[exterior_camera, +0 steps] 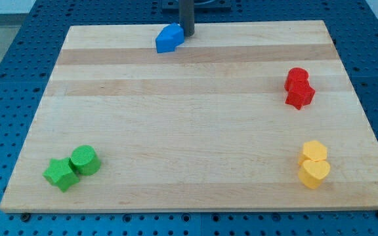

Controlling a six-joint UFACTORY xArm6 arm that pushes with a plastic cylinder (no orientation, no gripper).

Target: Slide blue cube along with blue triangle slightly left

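Two blue blocks sit pressed together near the top edge of the wooden board (195, 170). The blue triangle (165, 43) is the lower left one and the blue cube (174, 31) is the upper right one. Their shapes merge and are hard to tell apart. My tip (187, 33) is at the right side of the blue pair, touching or nearly touching the blue cube. The dark rod runs up out of the view's top.
A red pair, a cylinder (297, 77) above a star (300, 96), stands at the right. A yellow pair (314, 164) lies at the lower right. A green star (60, 174) and green cylinder (84, 159) lie at the lower left.
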